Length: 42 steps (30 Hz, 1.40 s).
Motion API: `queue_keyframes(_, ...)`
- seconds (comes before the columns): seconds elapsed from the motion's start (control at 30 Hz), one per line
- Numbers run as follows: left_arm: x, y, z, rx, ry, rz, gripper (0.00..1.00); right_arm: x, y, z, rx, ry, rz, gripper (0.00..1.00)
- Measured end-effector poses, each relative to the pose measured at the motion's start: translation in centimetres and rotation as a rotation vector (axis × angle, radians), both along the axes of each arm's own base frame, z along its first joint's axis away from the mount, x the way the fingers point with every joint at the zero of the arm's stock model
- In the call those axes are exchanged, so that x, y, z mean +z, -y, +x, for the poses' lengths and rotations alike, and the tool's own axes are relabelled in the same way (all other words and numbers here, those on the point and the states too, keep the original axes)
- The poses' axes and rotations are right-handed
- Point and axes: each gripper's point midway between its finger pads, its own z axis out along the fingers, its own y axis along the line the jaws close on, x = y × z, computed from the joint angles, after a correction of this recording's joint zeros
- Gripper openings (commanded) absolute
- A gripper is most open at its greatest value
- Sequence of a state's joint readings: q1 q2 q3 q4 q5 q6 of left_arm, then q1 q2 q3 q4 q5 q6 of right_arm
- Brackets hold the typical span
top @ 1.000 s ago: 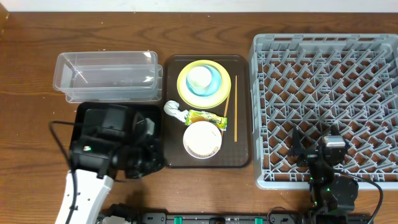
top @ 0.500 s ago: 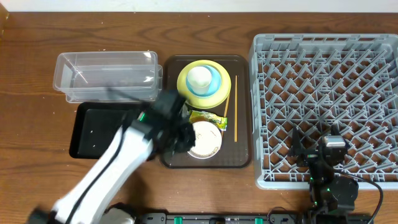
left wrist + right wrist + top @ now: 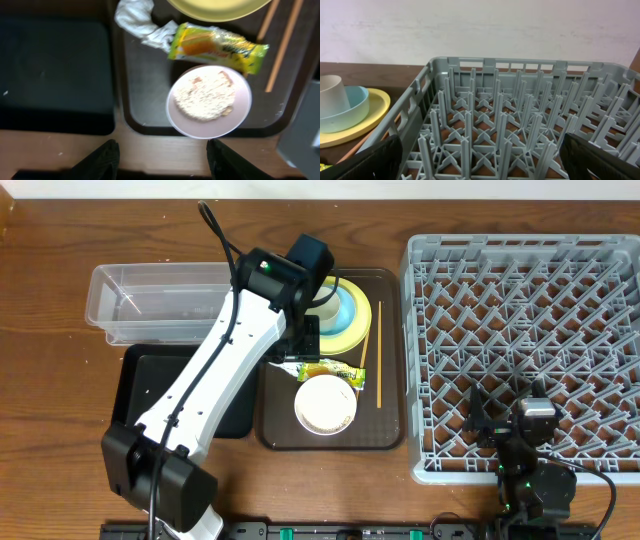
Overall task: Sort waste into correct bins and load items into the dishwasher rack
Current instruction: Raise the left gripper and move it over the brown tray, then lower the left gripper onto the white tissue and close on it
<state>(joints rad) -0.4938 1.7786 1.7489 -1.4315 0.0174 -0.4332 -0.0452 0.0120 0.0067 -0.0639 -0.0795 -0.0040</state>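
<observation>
The brown worktop (image 3: 60,380) carries everything. On its right side sits the grey dishwasher rack (image 3: 520,245), its pegs bare. In the middle lies the dark brown serving tray (image 3: 385,425). To the left are the clear tub (image 3: 160,305), at the far side, and the black tray (image 3: 145,380) just in front of it.

The white left arm (image 3: 215,370) reaches from the near edge over the black tray to the serving tray. The left gripper (image 3: 160,162) hangs above the tray's left half (beside the plate), with its jaws apart and nothing between them. The right gripper (image 3: 480,165) sits low at the rack's near edge, looking across the pegs, with its jaws spread wide and empty.

The yellow plate (image 3: 375,107) rests at the far end of the serving tray, bearing the light blue bowl (image 3: 350,112) with the white cup (image 3: 332,92) standing in it. The white bowl (image 3: 300,412) sits at the near end, holding the rice scraps (image 3: 202,97). Between plate and bowl lies the yellow-green wrapper (image 3: 217,45), with the crumpled napkin (image 3: 137,17) touching its left end. The two chopsticks (image 3: 379,350) lie along the tray's right side.
</observation>
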Motion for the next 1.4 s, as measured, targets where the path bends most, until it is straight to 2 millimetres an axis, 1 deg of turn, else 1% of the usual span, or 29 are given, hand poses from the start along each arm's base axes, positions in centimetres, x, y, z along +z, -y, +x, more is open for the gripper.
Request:
queue_keyframes(0.13,-0.4,-0.6,-0.5,0.007,-0.019,0.030,0.60,0.0,0.0,0.0,0.000,0.000,0.000,0.99)
queue_keyframes(0.2,-1.2,-0.8,-0.6,0.015,-0.031,0.041,0.59,0.0,0.0,0.0,0.000,0.000,0.000,0.99)
queue_keyframes(0.3,-3.0,-1.0,-0.9,0.033,-0.048,0.054,0.59,0.0,0.0,0.0,0.000,0.000,0.000,0.99)
queue_keyframes(0.43,-4.8,-0.5,0.0,0.046,-0.013,0.035,0.59,0.0,0.0,0.0,0.000,0.000,0.000,0.99)
queue_keyframes(0.47,-5.3,-0.3,0.4,0.058,0.001,0.027,0.57,0.0,0.0,0.0,0.000,0.000,0.000,0.99)
queue_keyframes(0.53,-5.9,0.1,1.1,0.089,0.032,0.008,0.51,0.0,0.0,0.0,0.000,0.000,0.000,0.99)
queue_keyframes(0.6,-6.4,0.3,1.8,0.123,0.058,-0.003,0.41,0.0,0.0,0.0,0.000,0.000,0.000,0.99)
queue_keyframes(0.67,-6.5,0.4,2.1,0.175,0.077,-0.006,0.24,0.0,0.0,0.0,0.000,0.000,0.000,0.99)
queue_keyframes(0.73,-6.6,0.2,2.3,0.215,0.090,0.002,0.13,0.0,0.0,0.0,0.000,0.000,0.000,0.99)
queue_keyframes(0.77,-6.6,0.0,2.4,0.242,0.097,0.010,0.08,0.0,0.0,0.0,0.000,0.000,0.000,0.99)
queue_keyframes(0.8,-6.6,-0.2,2.6,0.259,0.107,0.016,0.06,0.0,0.0,0.0,0.000,0.000,0.000,0.99)
queue_keyframes(0.93,-6.4,-0.9,3.4,0.297,0.158,0.053,0.06,0.0,0.0,0.0,0.000,0.000,0.000,0.99)
queue_keyframes(0.97,-6.3,-1.1,3.7,0.305,0.174,0.061,0.10,0.0,0.0,0.0,0.000,0.000,0.000,0.99)
queue_keyframes(1.03,-6.2,-1.4,4.1,0.310,0.199,0.076,0.25,0.0,0.0,0.0,0.000,0.000,0.000,0.99)
queue_keyframes(1.07,-6.1,-1.4,4.4,0.313,0.210,0.077,0.32,0.0,0.0,0.0,0.000,0.000,0.000,0.99)
queue_keyframes(1.1,-6.1,-1.4,4.7,0.322,0.225,0.076,0.43,0.0,0.0,0.0,0.000,0.000,0.000,0.99)
queue_keyframes(1.13,-6.0,-1.4,4.9,0.328,0.235,0.076,0.45,0.0,0.0,0.0,0.000,0.000,0.000,0.99)
queue_keyframes(1.4,-5.8,-1.5,5.5,0.445,0.274,0.061,0.45,0.0,0.0,0.0,0.000,0.000,0.000,0.99)
